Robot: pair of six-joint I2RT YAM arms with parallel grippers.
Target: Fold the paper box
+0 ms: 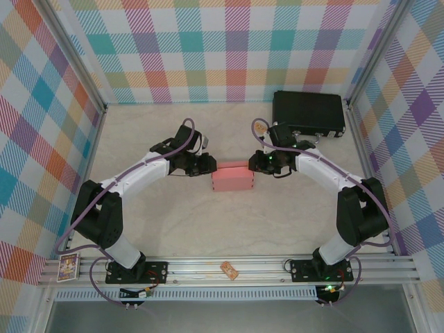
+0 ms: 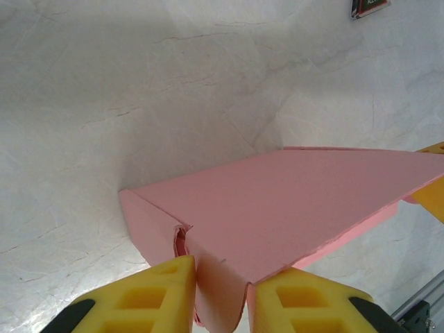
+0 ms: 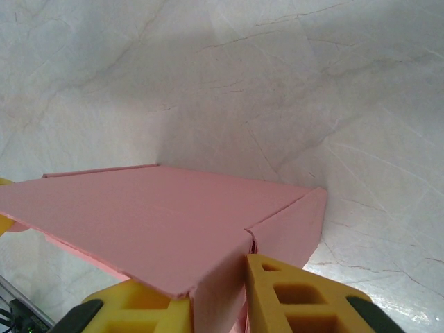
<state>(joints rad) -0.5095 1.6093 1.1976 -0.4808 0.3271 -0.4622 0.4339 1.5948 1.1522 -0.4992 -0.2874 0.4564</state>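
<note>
paper box (image 1: 233, 179), left claw (image 1: 207, 166), right claw (image 1: 260, 164) gripping

— Where do we find the paper box (image 1: 233, 178)?
— We see it standing partly folded at the middle of the table (image 1: 173, 222), between the two arms' ends.
— What do we have at its sides?
— The left gripper (image 1: 209, 168) pinches the flap at its left end. The right gripper (image 1: 257, 165) pinches its right end.
— And behind it?
— We find a case (image 1: 309, 113) in the far right corner, well apart from the box.
— And before it?
— On the near rail (image 1: 277, 267) we see a card (image 1: 68, 266) at the left and a small object (image 1: 229, 270) between the arm bases.
</note>
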